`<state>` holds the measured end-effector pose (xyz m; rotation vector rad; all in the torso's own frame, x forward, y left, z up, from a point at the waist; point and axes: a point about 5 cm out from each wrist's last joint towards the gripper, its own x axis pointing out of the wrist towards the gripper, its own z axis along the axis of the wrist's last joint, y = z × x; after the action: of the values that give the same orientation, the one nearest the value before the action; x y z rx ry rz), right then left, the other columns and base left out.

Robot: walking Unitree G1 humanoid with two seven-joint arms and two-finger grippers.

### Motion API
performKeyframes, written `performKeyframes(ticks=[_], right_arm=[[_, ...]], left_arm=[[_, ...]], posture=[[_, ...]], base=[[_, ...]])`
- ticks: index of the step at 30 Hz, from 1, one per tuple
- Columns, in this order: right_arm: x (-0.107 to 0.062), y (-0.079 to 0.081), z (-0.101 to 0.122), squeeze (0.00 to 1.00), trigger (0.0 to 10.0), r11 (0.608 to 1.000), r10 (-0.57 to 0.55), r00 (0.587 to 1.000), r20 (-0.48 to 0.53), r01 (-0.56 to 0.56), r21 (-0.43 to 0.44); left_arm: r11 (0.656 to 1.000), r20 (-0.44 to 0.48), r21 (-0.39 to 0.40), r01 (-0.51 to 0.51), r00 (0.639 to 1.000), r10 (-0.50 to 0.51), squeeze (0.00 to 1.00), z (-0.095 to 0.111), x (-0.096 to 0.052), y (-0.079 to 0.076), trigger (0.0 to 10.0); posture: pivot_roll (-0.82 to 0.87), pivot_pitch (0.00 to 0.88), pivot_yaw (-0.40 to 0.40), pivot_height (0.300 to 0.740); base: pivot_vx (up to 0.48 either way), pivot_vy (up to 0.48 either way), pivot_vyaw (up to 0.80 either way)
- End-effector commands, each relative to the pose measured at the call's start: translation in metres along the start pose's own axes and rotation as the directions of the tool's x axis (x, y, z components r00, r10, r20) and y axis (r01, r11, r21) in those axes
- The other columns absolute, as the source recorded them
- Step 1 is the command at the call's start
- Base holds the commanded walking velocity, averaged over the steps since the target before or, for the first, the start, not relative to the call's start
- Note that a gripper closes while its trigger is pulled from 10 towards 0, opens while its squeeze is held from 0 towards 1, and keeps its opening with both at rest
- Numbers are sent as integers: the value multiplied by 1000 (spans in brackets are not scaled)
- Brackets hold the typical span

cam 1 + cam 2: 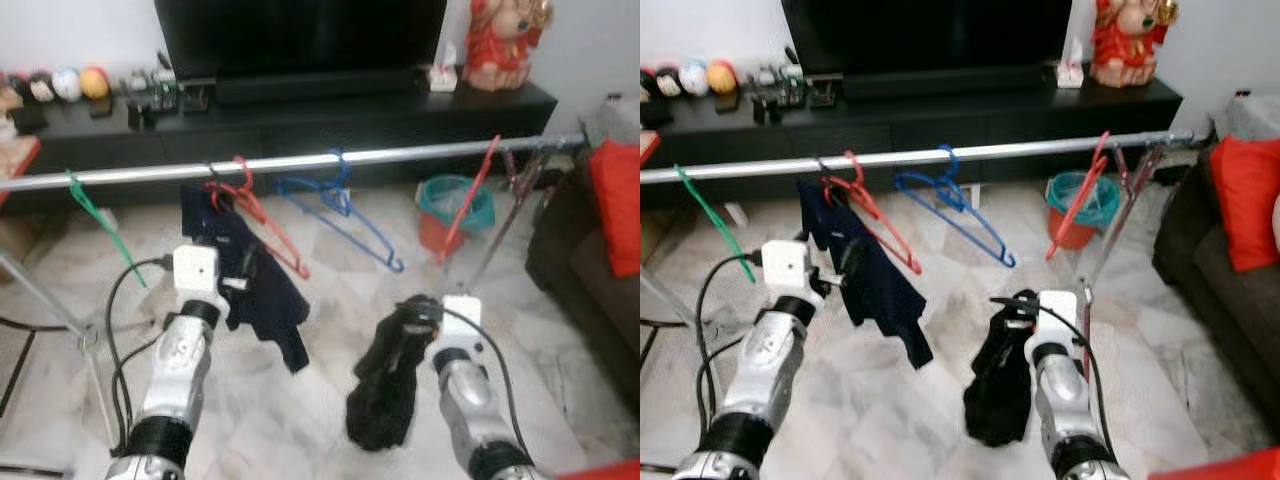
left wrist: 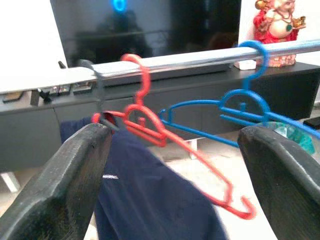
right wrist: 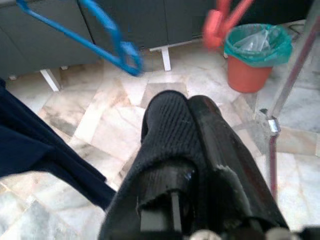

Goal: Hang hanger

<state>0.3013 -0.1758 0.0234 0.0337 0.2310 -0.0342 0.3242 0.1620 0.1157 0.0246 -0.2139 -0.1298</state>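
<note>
Two grippers up: left gripper (image 2: 170, 165) fingers apart before the navy garment (image 1: 250, 280); right gripper (image 3: 187, 125) clamped on black cloth (image 1: 385, 385). Head views show rail (image 1: 300, 160) cut off at left; left wrist view adds red hanger (image 2: 165, 140) hooked beside blue hanger (image 2: 240, 107).

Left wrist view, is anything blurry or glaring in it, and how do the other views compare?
Left wrist view: black fingers soft up close, TV screen reflecting a blue glow. Right wrist view: blue hanger smeared. Eye views: mildly soft, evenly lit.
</note>
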Motion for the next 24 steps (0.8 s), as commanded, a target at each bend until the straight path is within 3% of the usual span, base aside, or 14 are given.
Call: performKeyframes(ticks=[1, 16, 24], right_arm=[[3, 0, 6, 0, 10000, 1000, 2, 1000, 24, -3, 3], [2, 7, 4, 0, 10000, 999, 49, 999, 10, -49, 5], [2, 7, 3, 0, 10000, 997, 66, 998, -2, -67, -32]], left_arm=[[1000, 4, 7, 8, 1000, -8, 0, 2, 1, -1, 10000], [1000, -4, 8, -8, 1000, 8, 0, 1, 1, -1, 10000], [999, -34, -2, -32, 999, 32, 0, -3, 0, 2, 10000]], posture=[[-65, 25, 28, 740], [-64, 27, 21, 740], [-65, 30, 18, 740]], base=[[0, -428, 0], [33, -419, 0], [0, -61, 87]])
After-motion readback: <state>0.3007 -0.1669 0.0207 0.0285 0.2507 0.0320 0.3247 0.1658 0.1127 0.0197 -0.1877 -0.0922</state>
